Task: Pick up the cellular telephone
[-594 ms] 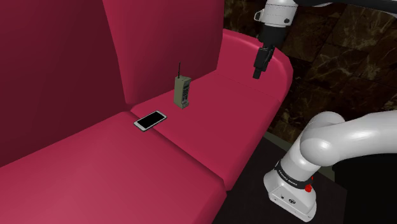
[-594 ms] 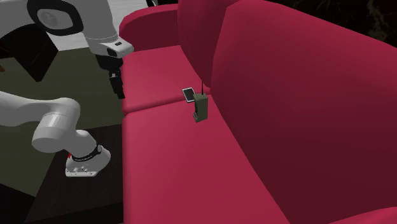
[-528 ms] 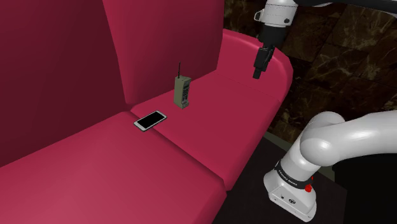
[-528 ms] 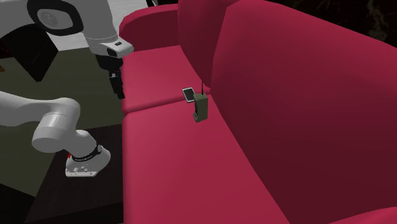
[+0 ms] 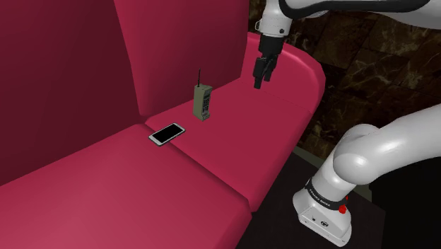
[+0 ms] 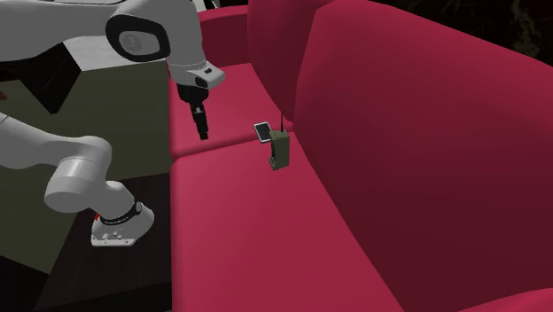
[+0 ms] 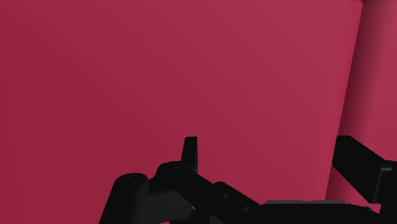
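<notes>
Crimson sofa [image 5: 106, 184], two seat cushions and a tall back. White arm [image 5: 381, 152] rises from beside it and arches over the armrest; its upper links are cut off at the shoulder view's top edge. End effector [image 5: 259, 83] points down above the seat cushion by the armrest, fingers apart, nothing between them. Olive cellular telephone [image 5: 202, 102] stands upright near the backrest, antenna up, well apart from the end effector. Flat smartphone [image 5: 167, 133] lies near it by the cushion seam.
</notes>
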Robot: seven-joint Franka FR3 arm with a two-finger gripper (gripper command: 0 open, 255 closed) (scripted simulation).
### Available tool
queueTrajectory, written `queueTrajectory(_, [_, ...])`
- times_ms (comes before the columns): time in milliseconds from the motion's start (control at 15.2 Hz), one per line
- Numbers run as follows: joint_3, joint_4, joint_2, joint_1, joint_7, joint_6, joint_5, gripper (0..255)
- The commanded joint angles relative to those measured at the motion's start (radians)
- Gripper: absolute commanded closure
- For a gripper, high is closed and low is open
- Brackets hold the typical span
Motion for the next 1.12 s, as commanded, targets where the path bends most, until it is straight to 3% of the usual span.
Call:
queueTrajectory(0, [0.006, 0.031, 0.073, -0.001, 0.007, 0.044, 0.003, 0])
queueTrajectory(528, [0.028, 0.206, 0.376, 0.000, 0.042, 0.170, 0.003, 0])
queueTrajectory(1056, [0.040, 0.469, 0.689, 0.009, 0.076, 0.218, -0.012, 0])
